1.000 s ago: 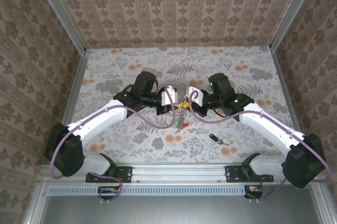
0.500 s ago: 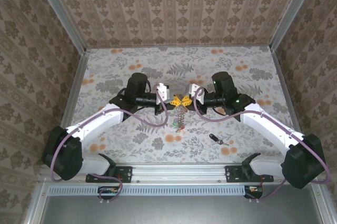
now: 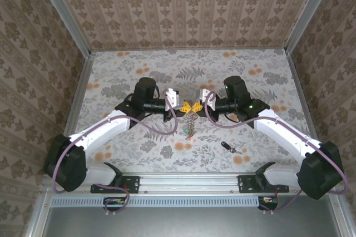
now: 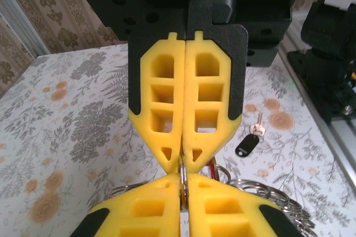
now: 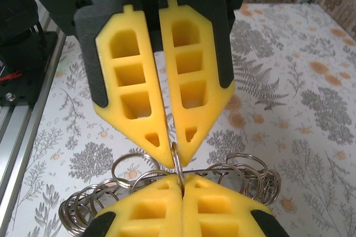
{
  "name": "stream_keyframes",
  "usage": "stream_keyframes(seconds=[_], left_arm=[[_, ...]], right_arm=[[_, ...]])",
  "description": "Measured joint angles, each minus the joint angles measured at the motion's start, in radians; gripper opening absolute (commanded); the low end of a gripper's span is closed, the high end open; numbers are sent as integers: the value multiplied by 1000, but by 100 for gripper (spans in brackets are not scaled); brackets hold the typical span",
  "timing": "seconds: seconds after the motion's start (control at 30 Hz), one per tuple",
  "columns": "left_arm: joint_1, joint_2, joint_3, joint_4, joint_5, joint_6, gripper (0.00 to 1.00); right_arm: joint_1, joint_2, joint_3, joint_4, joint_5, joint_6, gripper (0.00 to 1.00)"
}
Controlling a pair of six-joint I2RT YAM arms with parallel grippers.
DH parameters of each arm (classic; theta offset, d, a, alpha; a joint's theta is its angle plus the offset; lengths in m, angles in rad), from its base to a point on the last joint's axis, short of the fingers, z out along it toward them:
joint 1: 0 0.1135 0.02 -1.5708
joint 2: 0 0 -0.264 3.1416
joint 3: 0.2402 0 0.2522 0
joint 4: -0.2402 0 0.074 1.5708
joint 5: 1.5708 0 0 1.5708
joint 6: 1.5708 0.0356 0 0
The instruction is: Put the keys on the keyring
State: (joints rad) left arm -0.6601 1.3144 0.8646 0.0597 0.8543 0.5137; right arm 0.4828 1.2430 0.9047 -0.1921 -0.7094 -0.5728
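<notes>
keyring point(image 3: 190, 120): a loop of small silver rings, hanging above the table point(image 3: 250, 64) from the spot where the two grippers meet.
left gripper point(image 3: 187, 106): directly above the keyring, pads all but together with a sliver of gap, tips pinching one wire of it.
right gripper point(image 3: 195, 107): nose to nose with the left gripper above the keyring, jaws closed on the same wire.
hung keys point(image 3: 187, 132): red and green bits dangling at the keyring's lowest end (too small to count).
black-tagged key point(image 3: 225, 146): flat on the table, right of the keyring and nearer the arm bases, well apart from it.
just changed: a second ago the grippers sat angled with the bundle slung between them. They have since squared up tip to tip and held there.
meaning: both arms probably hold the ring steady. The black-tagged key remains to be threaded.
</notes>
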Motion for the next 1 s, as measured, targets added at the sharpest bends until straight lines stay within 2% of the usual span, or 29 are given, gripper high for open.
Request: stream_keyframes(seconds=[0.13, 0.3, 0.8, 1.0], left_arm=[[-6, -7, 14, -72, -61, 48, 18], [-21, -7, 43, -141, -119, 92, 20], [-47, 37, 113, -235, -146, 158, 19], [-47, 37, 125, -256, -148, 169, 12]], right_arm=[[14, 4, 24, -55, 53, -8, 0], [36, 8, 45, -98, 108, -20, 0], [57, 10, 69, -138, 157, -31, 0], [62, 10, 69, -149, 158, -34, 0]])
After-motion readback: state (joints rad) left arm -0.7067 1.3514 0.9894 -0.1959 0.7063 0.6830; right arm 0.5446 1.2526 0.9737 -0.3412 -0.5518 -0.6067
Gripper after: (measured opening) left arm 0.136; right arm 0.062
